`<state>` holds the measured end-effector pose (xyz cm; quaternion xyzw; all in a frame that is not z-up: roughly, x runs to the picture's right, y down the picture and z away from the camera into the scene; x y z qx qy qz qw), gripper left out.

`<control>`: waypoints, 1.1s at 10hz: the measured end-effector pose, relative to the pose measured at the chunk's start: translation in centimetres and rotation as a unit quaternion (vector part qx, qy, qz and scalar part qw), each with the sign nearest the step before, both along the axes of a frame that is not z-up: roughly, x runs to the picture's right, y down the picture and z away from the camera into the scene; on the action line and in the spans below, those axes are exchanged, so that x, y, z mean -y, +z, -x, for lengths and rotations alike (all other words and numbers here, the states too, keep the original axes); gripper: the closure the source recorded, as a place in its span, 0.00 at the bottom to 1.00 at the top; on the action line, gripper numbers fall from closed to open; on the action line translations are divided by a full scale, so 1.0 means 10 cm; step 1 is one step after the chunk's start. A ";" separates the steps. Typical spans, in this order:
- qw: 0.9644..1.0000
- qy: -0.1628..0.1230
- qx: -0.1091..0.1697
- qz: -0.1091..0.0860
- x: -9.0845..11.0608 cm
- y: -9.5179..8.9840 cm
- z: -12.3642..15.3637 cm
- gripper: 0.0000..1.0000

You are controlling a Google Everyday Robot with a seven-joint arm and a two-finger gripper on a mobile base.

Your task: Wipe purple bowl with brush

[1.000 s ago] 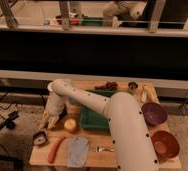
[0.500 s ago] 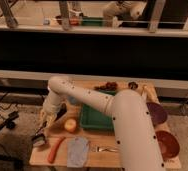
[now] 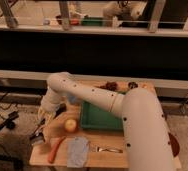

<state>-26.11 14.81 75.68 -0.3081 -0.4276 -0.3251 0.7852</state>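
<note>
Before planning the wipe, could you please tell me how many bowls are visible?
1: a reddish bowl peeks out at the table's right edge behind the arm, which may hide others. The gripper, shut, is over the table's left edge.

Arm bent left, claw (image 3: 43, 118) closed, pointing down.

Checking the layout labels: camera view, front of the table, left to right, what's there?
Gripper shut at the table's left edge, holding the brush → orange-red stick → yellow round fruit → grey cloth → green tray.
</note>
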 end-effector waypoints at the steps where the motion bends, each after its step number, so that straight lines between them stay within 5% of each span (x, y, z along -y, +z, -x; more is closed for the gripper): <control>1: 1.000 0.000 -0.004 -0.019 0.08 -0.13 -0.07 1.00; 6: 0.997 0.031 -0.036 -0.057 0.36 -0.32 -0.85 1.00; 9: 0.994 0.065 -0.067 -0.058 0.55 -0.28 -1.55 1.00; 11: 0.993 0.070 -0.070 -0.057 0.57 -0.27 -1.63 1.00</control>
